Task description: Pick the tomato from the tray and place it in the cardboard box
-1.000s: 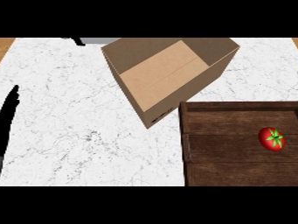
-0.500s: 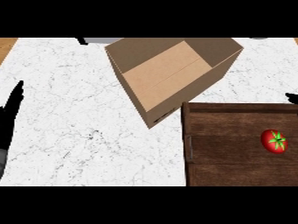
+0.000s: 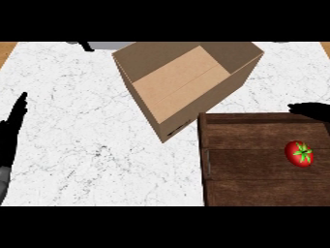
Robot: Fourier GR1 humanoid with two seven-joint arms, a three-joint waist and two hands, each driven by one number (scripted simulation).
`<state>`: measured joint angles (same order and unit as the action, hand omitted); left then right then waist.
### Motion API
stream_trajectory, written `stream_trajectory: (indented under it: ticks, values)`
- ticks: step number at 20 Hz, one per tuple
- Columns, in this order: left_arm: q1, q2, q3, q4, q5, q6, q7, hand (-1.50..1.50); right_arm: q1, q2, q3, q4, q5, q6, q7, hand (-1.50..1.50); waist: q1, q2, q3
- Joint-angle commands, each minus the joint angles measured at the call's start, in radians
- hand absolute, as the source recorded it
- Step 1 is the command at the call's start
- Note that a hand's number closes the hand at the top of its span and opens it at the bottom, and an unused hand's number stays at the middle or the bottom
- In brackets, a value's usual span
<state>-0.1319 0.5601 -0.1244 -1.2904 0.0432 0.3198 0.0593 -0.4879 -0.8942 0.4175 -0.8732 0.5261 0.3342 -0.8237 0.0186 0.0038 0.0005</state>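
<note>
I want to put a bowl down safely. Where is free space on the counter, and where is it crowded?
The widest bare marble lies between the left hand and the cardboard box, running down beside the wooden tray. It is crowded at the right, where box and tray meet and the right hand hangs above the tomato.

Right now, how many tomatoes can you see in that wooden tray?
1. The tomato lies in the right part of the wooden tray, at the counter's near right. Nothing covers the tray's floor in view, though its right edge is cut off.
</note>
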Motion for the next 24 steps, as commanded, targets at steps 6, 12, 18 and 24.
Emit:
stream_trajectory:
  ticks: [6, 12, 18, 24]
  values:
    - [0.023, -0.031, 0.070, 0.018, -0.038, -0.049, -0.037, 0.00, 0.000, 0.110, -0.017, 0.029, 0.128, 0.011, -0.011, -1.50, -0.015, -0.004, -0.001]
    - [0.005, -0.062, 0.085, 0.019, -0.074, -0.056, -0.021, 0.00, 0.038, 0.130, -0.039, -0.031, 0.140, 0.057, 0.012, -1.50, -0.022, -0.005, -0.001]
    - [0.067, -0.020, 0.135, -0.048, -0.053, -0.100, 0.001, 0.00, 0.042, 0.078, -0.052, -0.061, 0.109, 0.122, -0.103, -1.50, -0.014, -0.006, -0.001]
    - [0.034, -0.072, 0.131, 0.034, -0.111, -0.078, -0.050, 0.00, 0.140, 0.069, -0.063, -0.276, 0.066, 0.147, -0.005, -1.50, -0.029, -0.007, -0.002]
